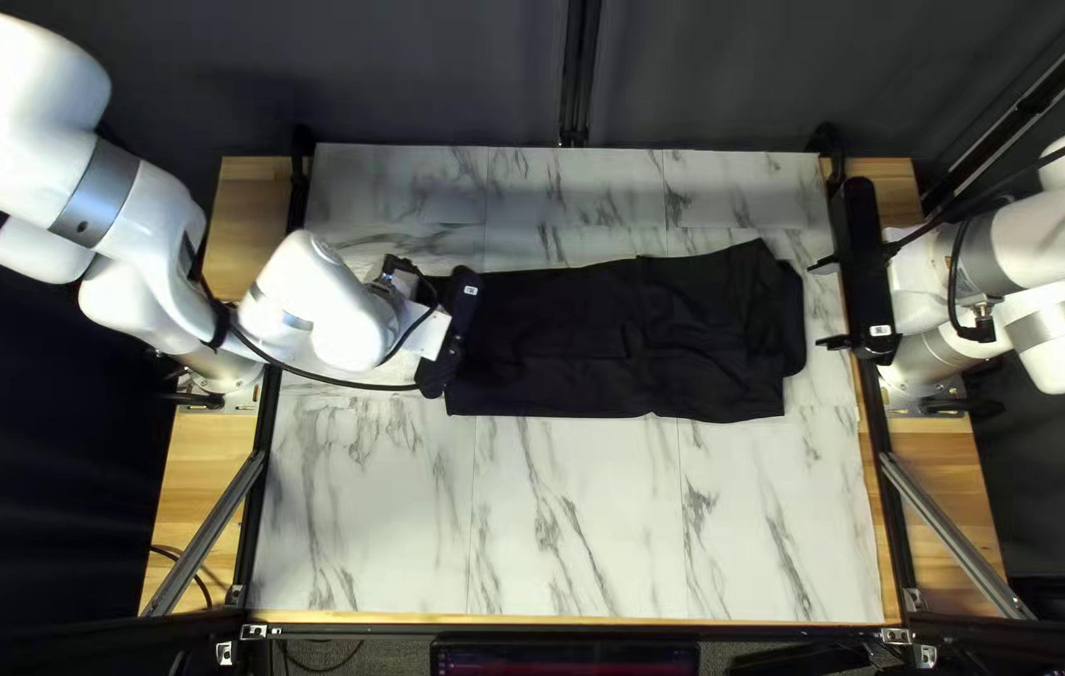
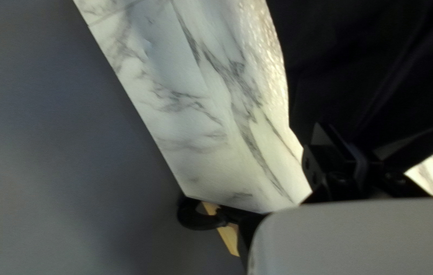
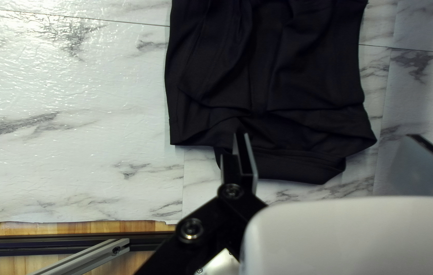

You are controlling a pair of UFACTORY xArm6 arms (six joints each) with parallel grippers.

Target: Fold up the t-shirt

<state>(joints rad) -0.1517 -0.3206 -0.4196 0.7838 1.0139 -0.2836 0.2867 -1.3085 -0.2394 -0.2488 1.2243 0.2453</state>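
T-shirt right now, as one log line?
black t-shirt narrow, wrinkled | left gripper at one end | right gripper open, off other end

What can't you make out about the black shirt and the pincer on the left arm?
- Shirt's left end, top left view: partly covered by the left pincer.
- Whether that pincer is open or shut, left wrist view: black against black cloth.
- Shirt's end farthest from the right arm, right wrist view: cut off by the edge.
- Number of layers, all views: upper cloth hides what lies beneath.
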